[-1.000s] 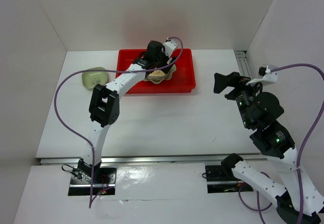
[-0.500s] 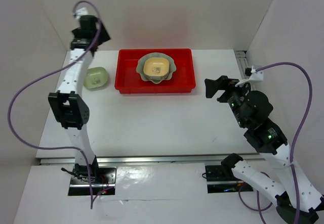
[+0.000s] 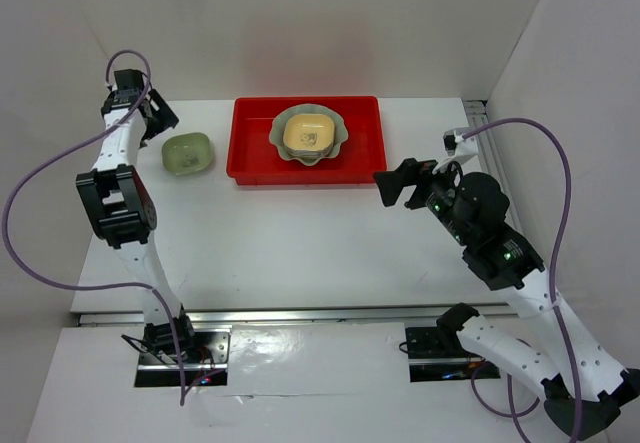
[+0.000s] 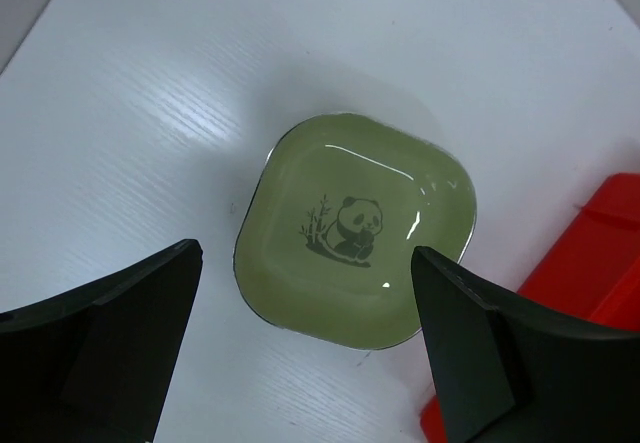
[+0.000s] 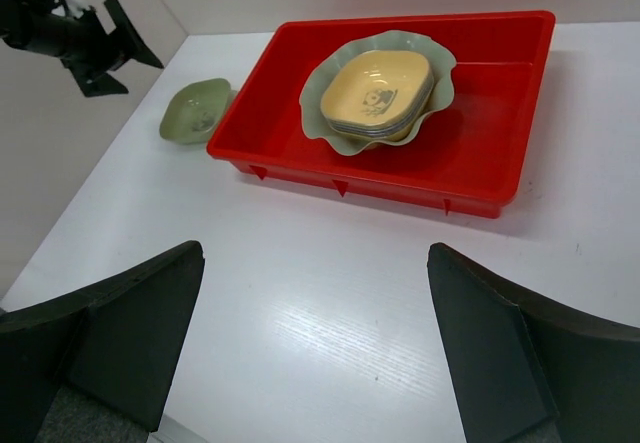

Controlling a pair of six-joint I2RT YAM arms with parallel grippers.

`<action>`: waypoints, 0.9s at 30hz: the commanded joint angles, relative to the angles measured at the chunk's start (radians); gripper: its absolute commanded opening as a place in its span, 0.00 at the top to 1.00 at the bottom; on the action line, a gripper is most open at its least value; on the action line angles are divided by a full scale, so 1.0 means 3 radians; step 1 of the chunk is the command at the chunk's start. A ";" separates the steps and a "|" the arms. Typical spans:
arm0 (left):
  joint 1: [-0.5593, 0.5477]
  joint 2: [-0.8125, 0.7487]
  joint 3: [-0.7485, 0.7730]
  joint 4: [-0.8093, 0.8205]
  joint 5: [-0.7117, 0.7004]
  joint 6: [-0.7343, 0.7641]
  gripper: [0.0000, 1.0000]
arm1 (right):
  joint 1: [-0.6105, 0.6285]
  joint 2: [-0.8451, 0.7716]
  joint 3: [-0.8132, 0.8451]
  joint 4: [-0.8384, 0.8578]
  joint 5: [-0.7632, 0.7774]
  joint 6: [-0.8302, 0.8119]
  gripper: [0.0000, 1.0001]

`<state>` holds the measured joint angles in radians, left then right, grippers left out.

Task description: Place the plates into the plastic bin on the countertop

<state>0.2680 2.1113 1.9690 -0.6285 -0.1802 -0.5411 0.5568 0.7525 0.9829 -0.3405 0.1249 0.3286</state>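
Left hand (image 4: 305, 255) swung over one green plate (image 4: 355, 228) beside one red bin (image 3: 255, 143).

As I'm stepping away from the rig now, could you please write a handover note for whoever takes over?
Left pincer open, above the small green dish. Right pincer open, empty, over the countertop.
Done: red bin holds the scalloped dish with a stack of small dishes in it, yellow dish on top.
Remaining: the small green dish, on the countertop beside the bin on the left arm's side, goes in.
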 commanded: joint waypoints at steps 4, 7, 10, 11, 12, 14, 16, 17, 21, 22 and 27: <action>0.0083 0.0197 -0.0314 0.0146 0.0018 0.0326 0.03 | -0.0005 -0.0090 -0.0060 0.0255 -0.0120 0.0014 0.00; 0.0144 0.0198 -0.0590 0.0299 0.0018 0.0265 0.03 | -0.0005 -0.0090 -0.0060 0.0215 -0.0084 -0.0022 0.00; 0.0175 0.0167 -0.0754 0.0463 0.0145 0.0265 0.03 | -0.0005 -0.0120 -0.0060 0.0215 -0.0084 -0.0022 0.00; 0.0175 0.0233 -0.0755 0.0464 0.0232 0.0265 0.03 | -0.0005 -0.0120 -0.0060 0.0215 -0.0084 -0.0022 0.00; 0.0175 0.0269 -0.0755 0.0464 0.0273 0.0234 0.05 | -0.0005 -0.0120 -0.0060 0.0215 -0.0084 -0.0022 0.00; 0.0175 0.0300 -0.0805 0.0504 0.0340 0.0204 0.10 | -0.0005 -0.0156 -0.0060 0.0215 -0.0084 -0.0022 0.00; 0.0175 0.0336 -0.0856 0.0596 0.0432 0.0203 0.14 | -0.0005 -0.0156 -0.0030 0.0215 -0.0049 -0.0022 0.00; 0.0175 0.0336 -0.0887 0.0642 0.0432 0.0203 0.17 | -0.0005 -0.0156 -0.0029 0.0215 -0.0048 -0.0022 0.00; 0.0175 0.0366 -0.0888 0.0643 0.0432 0.0203 0.39 | -0.0005 -0.0156 -0.0029 0.0215 -0.0007 -0.0022 0.00; 0.0175 0.0366 -0.0888 0.0673 0.0432 0.0203 0.55 | -0.0005 -0.0156 -0.0029 0.0215 -0.0007 -0.0022 0.00; 0.0175 0.0402 -0.0725 0.0572 0.0392 0.0203 1.00 | -0.0005 -0.0156 -0.0029 0.0215 -0.0007 0.0009 0.00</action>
<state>0.3225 2.2063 1.7256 -0.4263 -0.0353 -0.4961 0.5564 0.7158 0.9718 -0.3283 0.1162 0.3283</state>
